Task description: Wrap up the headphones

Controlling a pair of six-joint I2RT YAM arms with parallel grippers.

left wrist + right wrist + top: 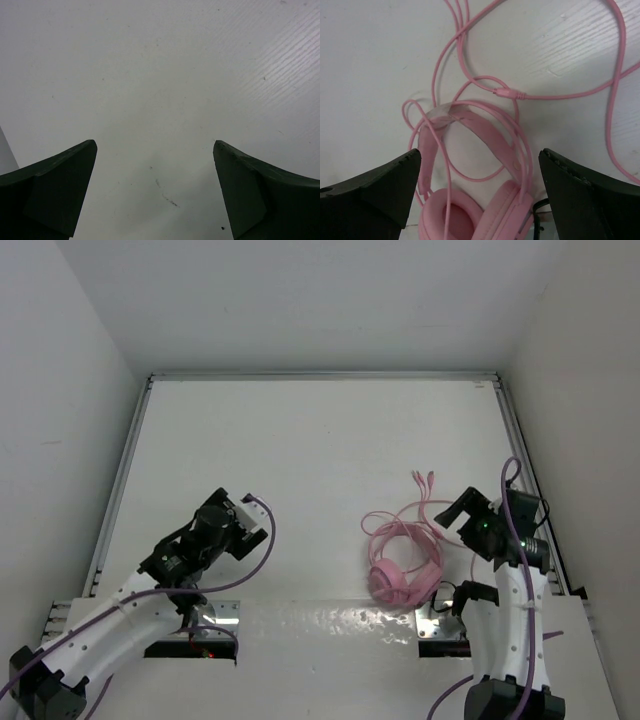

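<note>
The pink headphones [397, 575] lie on the white table right of centre, near the front edge. Their thin pink cable [425, 502] loops loosely over the headband and trails back to the plugs [421, 478]. My right gripper [460, 518] is open and empty, just right of the headband. In the right wrist view the earcups [470, 215], the headband [485, 131] and the cable loops [540, 95] lie below my open right gripper [480, 160]. My left gripper [243, 528] is open and empty over bare table at the left; its wrist view shows only its gripper [155, 150] and table.
Purple robot-arm cables [268, 540] arc off both wrists. Metal mounting plates [440, 625] sit at the near edge by the arm bases. White walls and a metal rail [320, 375] bound the table on three sides.
</note>
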